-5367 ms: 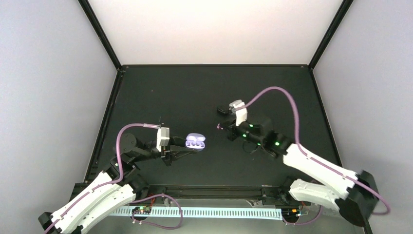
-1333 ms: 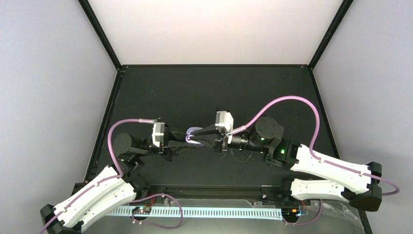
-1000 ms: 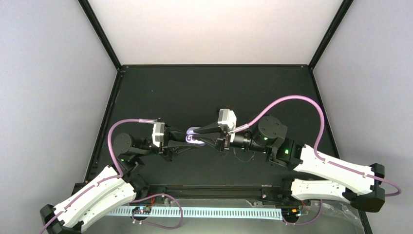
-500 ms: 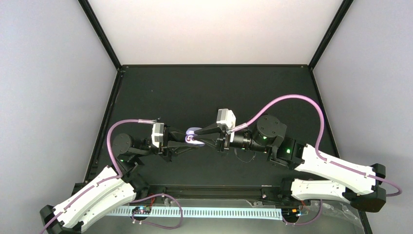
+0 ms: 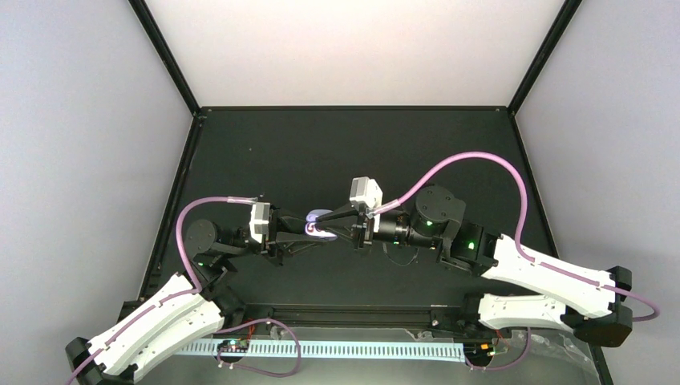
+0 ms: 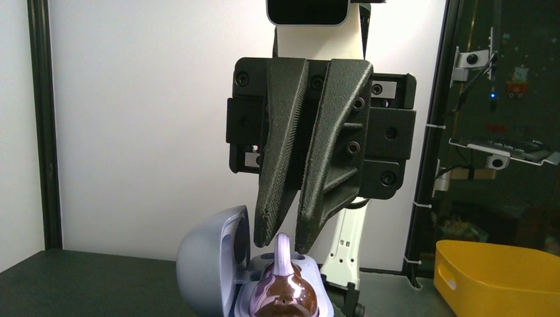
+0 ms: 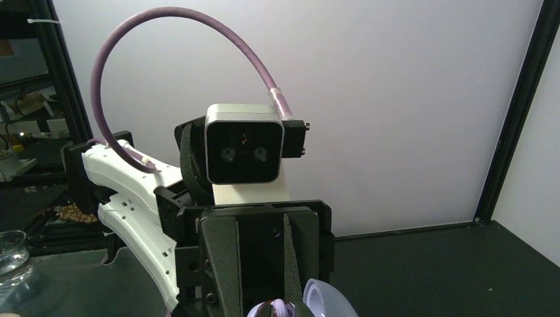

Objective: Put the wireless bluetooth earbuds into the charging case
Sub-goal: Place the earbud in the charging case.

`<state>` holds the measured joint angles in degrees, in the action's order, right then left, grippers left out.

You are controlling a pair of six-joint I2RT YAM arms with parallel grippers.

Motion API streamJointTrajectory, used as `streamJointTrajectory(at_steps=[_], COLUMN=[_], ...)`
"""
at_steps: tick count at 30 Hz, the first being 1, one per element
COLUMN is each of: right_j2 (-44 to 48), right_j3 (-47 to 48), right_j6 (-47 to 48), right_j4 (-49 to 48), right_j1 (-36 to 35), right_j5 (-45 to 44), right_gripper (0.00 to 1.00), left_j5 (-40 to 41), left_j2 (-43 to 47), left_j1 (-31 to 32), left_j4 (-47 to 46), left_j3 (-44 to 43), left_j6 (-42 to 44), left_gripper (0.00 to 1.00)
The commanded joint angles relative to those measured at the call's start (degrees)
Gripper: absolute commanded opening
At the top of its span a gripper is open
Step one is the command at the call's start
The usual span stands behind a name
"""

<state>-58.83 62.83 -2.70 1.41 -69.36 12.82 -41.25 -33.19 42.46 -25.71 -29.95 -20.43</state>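
Note:
My left gripper [image 5: 307,231] is shut on the lavender charging case [image 5: 319,215] and holds it mid-table with the lid open. In the right wrist view its fingers [image 7: 221,271] flank the case base. My right gripper [image 5: 326,228] meets it from the right. In the left wrist view the right gripper [image 6: 285,239] is open around the upright stem of a lilac earbud [image 6: 282,254]. The bud's glossy body sits in the case base beside the open lid [image 6: 205,264]. I cannot make out a second earbud.
The black table [image 5: 361,144] is bounded by black frame posts and pale walls. A yellow bin [image 6: 495,274] stands off the table in the background. A glass [image 7: 10,251] sits beyond the left arm. The right arm's purple cable [image 5: 473,160] arcs over the mat.
Since 5.4 s ago my right arm swung from the back right over to the case in my left gripper. Over the last second its wrist shifted slightly left; the left arm held still.

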Motion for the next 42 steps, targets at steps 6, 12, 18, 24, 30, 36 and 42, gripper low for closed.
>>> streamJointTrajectory(at_steps=[6,12,18,24,30,36,42], right_j2=[-1.0,-1.3,-1.5,-2.2,-2.7,-2.5,-1.7], right_j3=[2.6,3.0,2.5,2.5,2.0,1.5,1.3], right_j6=[-0.7,-1.5,-2.3,-4.0,-4.9,-4.7,-4.1], right_j4=[1.7,2.1,1.3,0.3,-0.4,-0.3,-0.2], right_j1=[-0.4,-0.3,-0.3,-0.4,-0.4,-0.4,-0.4], right_j5=[1.0,0.9,0.7,1.1,1.1,1.2,0.9], right_gripper=[0.02,0.01,0.01,0.01,0.01,0.01,0.10], left_j5=[1.2,1.7,2.1,2.5,3.2,3.6,3.8], left_j2=[0.4,0.5,0.6,0.8,1.2,1.7,1.8], left_j1=[0.2,0.2,0.2,0.3,0.2,0.2,0.2], left_j4=[0.2,0.4,0.4,0.3,0.2,0.4,0.9], left_j3=[-0.4,-0.3,-0.4,-0.3,-0.2,-0.1,0.0], left_j6=[1.5,1.9,1.8,1.8,1.8,2.0,2.1], left_gripper=[0.02,0.02,0.02,0.02,0.02,0.02,0.01])
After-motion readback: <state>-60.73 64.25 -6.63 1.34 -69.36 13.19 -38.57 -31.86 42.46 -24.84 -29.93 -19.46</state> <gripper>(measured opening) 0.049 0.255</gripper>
